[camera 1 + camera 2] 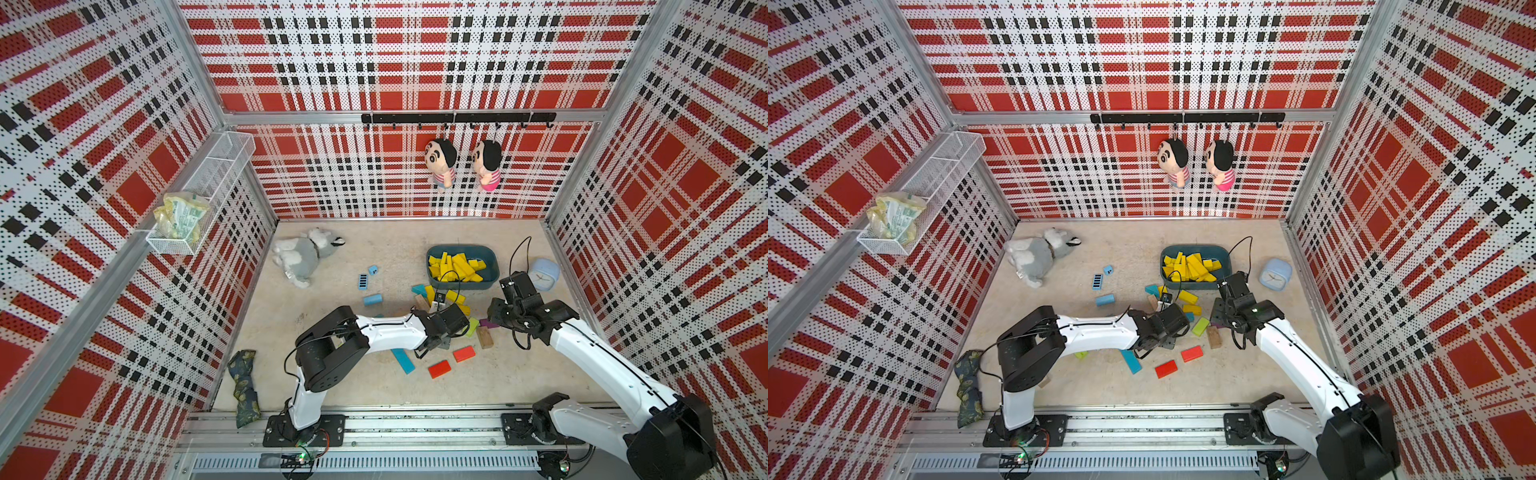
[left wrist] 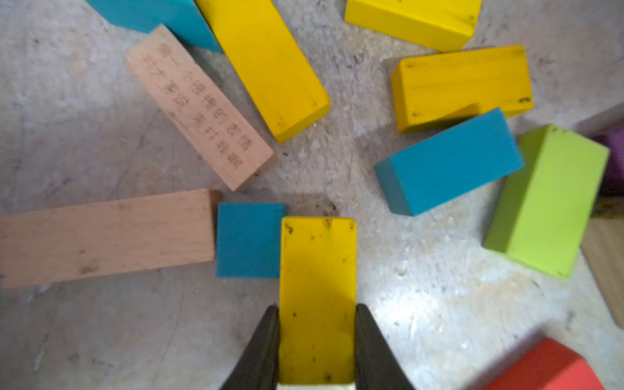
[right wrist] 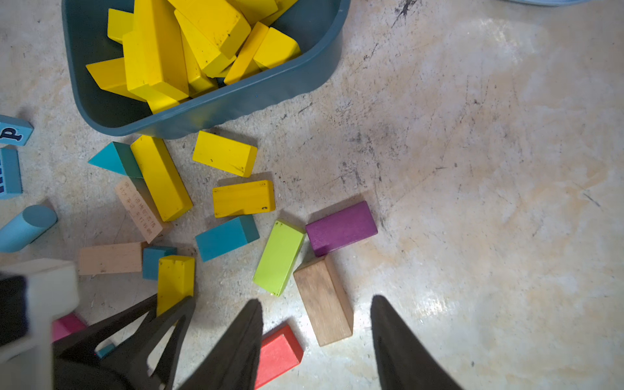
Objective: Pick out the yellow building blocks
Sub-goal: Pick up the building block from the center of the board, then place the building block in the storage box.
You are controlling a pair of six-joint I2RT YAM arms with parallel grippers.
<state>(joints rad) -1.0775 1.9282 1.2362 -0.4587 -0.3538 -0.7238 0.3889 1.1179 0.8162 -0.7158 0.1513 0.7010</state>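
I am clamping my left end effector [image 2: 317, 309] on a yellow block [image 2: 317, 263], its long axis running straight out between the fingers [image 2: 263, 344]; whether it is lifting off the tabletop [image 2: 101, 337] I cannot quite tell. The blue bin [image 3: 270, 91] is lying ahead along that axis, while my right end effector [image 3: 316, 300] is hanging part-open and empty alongside.

Left arm [image 1: 390, 330]: elbow bent, forearm reaching toward its right, wrist tipped downward.
Left gripper [image 2: 317, 307]: jaws clamped on the sides of a yellow block [image 2: 317, 256].
Right arm [image 1: 590, 357]: stretched forward and inward.
Right gripper [image 3: 316, 299]: jaws apart, holding nothing.
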